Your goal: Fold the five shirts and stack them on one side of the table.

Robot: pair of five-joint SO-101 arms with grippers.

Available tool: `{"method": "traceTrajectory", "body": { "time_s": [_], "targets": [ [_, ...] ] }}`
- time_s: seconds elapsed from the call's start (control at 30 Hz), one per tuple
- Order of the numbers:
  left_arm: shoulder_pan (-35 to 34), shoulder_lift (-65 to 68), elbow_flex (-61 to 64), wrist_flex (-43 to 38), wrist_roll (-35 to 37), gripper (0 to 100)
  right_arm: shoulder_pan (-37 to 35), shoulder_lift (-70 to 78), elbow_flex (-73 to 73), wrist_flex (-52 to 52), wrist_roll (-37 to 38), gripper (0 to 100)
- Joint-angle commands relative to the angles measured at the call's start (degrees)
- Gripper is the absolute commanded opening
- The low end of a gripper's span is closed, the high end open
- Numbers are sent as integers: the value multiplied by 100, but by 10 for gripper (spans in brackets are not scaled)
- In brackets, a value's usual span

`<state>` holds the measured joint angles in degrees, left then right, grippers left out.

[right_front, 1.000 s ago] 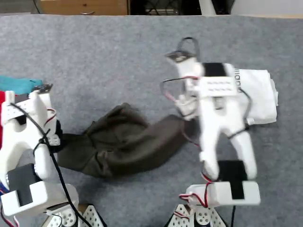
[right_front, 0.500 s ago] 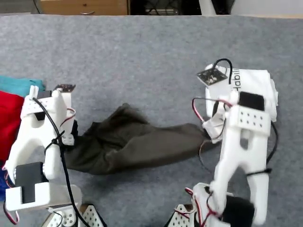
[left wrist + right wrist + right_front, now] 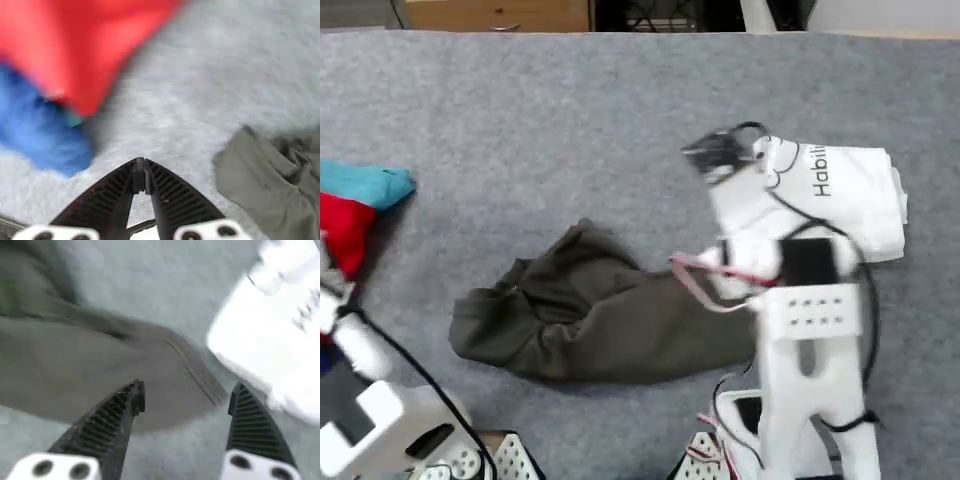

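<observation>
One of five looks done: white shirt (image 3: 850,200) folded at 3 o'clock, olive shirt (image 3: 600,315) crumpled at centre under my right gripper (image 3: 188,392), which is spread wide, left gripper (image 3: 139,175) pinched closed and empty, red shirt (image 3: 345,225) waiting at 9 o'clock.

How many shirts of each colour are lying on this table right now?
Olive shirt: 1
White shirt: 1
Red shirt: 1
Teal shirt: 1
Blue shirt: 1
Total: 5
</observation>
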<state>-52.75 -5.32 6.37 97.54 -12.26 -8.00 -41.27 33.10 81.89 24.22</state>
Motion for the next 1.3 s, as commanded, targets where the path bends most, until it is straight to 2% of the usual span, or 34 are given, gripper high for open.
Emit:
{"method": "traceTrajectory", "body": {
  "time_s": [0.0,0.1,0.17,0.3,0.57,0.73,0.9,1.0,1.13,1.27],
  "targets": [
    [-822,-70,-330,105,-18,29,-1749,75,-163,-668,-835,279],
    [-1305,-35,-356,70,-360,29,-2954,655,-171,-1301,-985,279],
    [-1534,-18,-365,62,-607,29,-3429,1244,-189,-1732,-985,279],
    [-1921,-18,-321,-132,-1073,29,-4044,2580,-505,-2286,-985,279],
    [-2281,-18,-295,-431,-1108,29,-4756,5130,-2255,-2391,-985,279],
    [-2281,-18,-295,-475,-1108,29,-4844,6431,-3231,-2365,-985,250],
    [-2360,-9,-295,-642,-1116,29,-4818,7073,-3864,-2075,-985,18],
    [-2369,-9,-295,-703,-1116,29,-4747,7116,-4145,-1714,-985,38],
    [-2334,-9,-295,-703,-1116,29,-4536,7011,-4646,-1099,-985,15],
    [-2273,62,-295,-703,-1116,29,-3991,6677,-5279,-589,-985,14]
  ]
}}
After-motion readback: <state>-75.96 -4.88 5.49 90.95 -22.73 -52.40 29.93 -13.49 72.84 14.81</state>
